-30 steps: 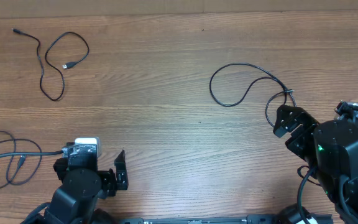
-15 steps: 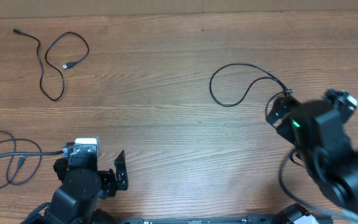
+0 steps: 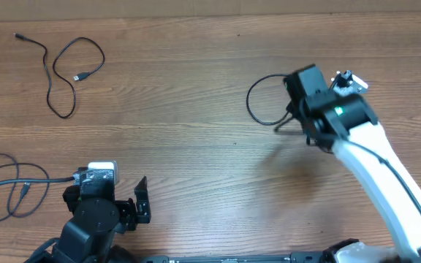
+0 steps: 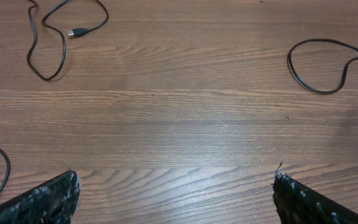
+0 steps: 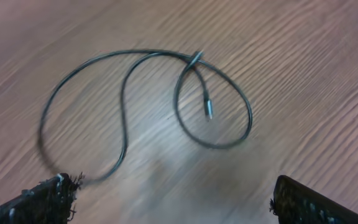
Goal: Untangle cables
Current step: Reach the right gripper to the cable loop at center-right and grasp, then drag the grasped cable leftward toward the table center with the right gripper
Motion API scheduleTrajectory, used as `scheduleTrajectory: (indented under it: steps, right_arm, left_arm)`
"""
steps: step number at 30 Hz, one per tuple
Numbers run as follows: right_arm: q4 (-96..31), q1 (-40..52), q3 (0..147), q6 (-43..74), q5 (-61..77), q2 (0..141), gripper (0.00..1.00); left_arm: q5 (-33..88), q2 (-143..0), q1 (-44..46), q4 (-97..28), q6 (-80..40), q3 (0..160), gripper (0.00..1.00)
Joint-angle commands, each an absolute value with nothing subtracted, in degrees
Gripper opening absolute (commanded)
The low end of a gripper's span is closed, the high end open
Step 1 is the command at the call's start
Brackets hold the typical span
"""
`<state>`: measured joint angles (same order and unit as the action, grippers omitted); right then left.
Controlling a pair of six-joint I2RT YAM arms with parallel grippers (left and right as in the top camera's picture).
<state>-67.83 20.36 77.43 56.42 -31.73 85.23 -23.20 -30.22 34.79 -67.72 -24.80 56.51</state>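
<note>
- The right tool [image 5: 171, 185] has its jaws spread fully apart with nothing between them. It hangs over the counter [image 3: 196, 161] in the upper right part of the overhead frame.
- Below it lies the right-hand cable [image 5: 122, 106], flat on the wood. In the right wrist view it fills the middle of the frame as a large loop on the left and a smaller loop on the right.
- The strands of this cable cross near the top centre of the wrist view. Its plug end [image 5: 209, 114] points down inside the smaller loop.
- The left tool [image 4: 174, 183] is also wide open and holds nothing. It sits low at the bottom left of the overhead frame, well apart from every cable.
- The upper-left cable [image 3: 50, 88] lies alone in the top left corner of the overhead frame, loosely curved, with its USB plug [image 3: 81, 76] inside one bend.
- The left-edge cable [image 3: 47, 180] lies in loops at the lower left border of the overhead frame, partly cut off by the edge.
</note>
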Motion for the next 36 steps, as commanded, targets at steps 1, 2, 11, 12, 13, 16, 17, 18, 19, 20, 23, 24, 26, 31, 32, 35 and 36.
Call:
scheduleTrajectory:
  steps: [1,2,11,12,13,16,17,18,19,20,23,24,26,31,32,35,36]
  right_arm:
    - [-64.27,14.39,77.21,56.55,-32.91,88.47,1.0]
    - [-62.52,12.78,77.21,54.87,-32.71,89.38,1.0]
    - [-47.97,0.16,77.21,38.15,-19.62,97.69,1.0]
    - [-46.98,-0.62,77.21,35.35,-19.35,98.52,1.0]
    - [-46.0,-1.3,77.21,31.81,-19.31,99.39,1.0]
    - [-42.85,-3.11,77.21,19.44,-17.61,102.76,1.0]
    - [-42.06,-3.53,77.21,17.61,-16.01,103.74,1.0]
    - [-41.5,-3.88,77.21,16.1,-14.22,104.66,1.0]
    - [-41.15,-4.12,77.21,14.37,-12.25,105.56,1.0]
    - [-41.15,-4.34,77.21,12.23,-10.33,106.48,1.0]
    - [-41.36,-4.49,77.21,7.49,-9.39,108.49,1.0]
    - [-40.88,-4.54,77.21,6.24,-9.34,108.97,0.98]
    - [-38.74,-4.64,77.21,4.14,-9.34,110.63,0.92]
    - [-35.57,-4.64,77.21,2.98,-9.34,113.51,0.85]
    - [-35.0,-4.64,77.21,2.46,-9.39,114.21,0.82]
    - [-34.59,-4.64,77.21,0.93,-9.34,116.27,0.77]
    - [-34.79,-4.64,77.21,0.67,-9.34,117.01,0.7]
  left_arm:
    - [-24.36,-29.93,34.41,-67.53,-23.55,56.4,1.0]
    - [-24.36,-29.93,34.41,-67.53,-23.55,56.4,1.0]
    - [-24.36,-29.93,34.41,-67.53,-23.55,56.4,0.99]
    - [-24.36,-29.93,34.41,-67.53,-23.55,56.4,1.0]
    - [-24.36,-29.93,34.41,-67.53,-23.53,56.4,0.99]
    - [-24.36,-29.93,34.41,-67.53,-23.53,56.4,1.0]
    - [-24.36,-29.93,34.41,-67.53,-23.55,56.4,1.0]
    - [-24.36,-29.93,34.41,-67.53,-23.53,56.4,0.99]
    - [-24.36,-29.93,34.41,-67.53,-23.53,56.4,0.99]
    - [-24.36,-29.93,34.41,-67.53,-23.53,56.4,1.0]
    - [-24.34,-29.93,34.41,-67.53,-23.53,56.4,0.99]
    - [-24.34,-29.93,34.41,-67.53,-23.53,56.4,0.99]
    - [-24.36,-29.93,34.41,-67.53,-23.53,56.4,1.0]
    - [-24.36,-29.93,34.41,-67.53,-23.55,56.4,0.99]
    - [-24.36,-29.93,34.41,-67.53,-23.53,56.4,1.0]
    - [-24.36,-29.93,34.41,-67.53,-23.53,56.4,1.0]
    - [-24.34,-29.93,34.41,-67.53,-23.53,56.4,1.0]
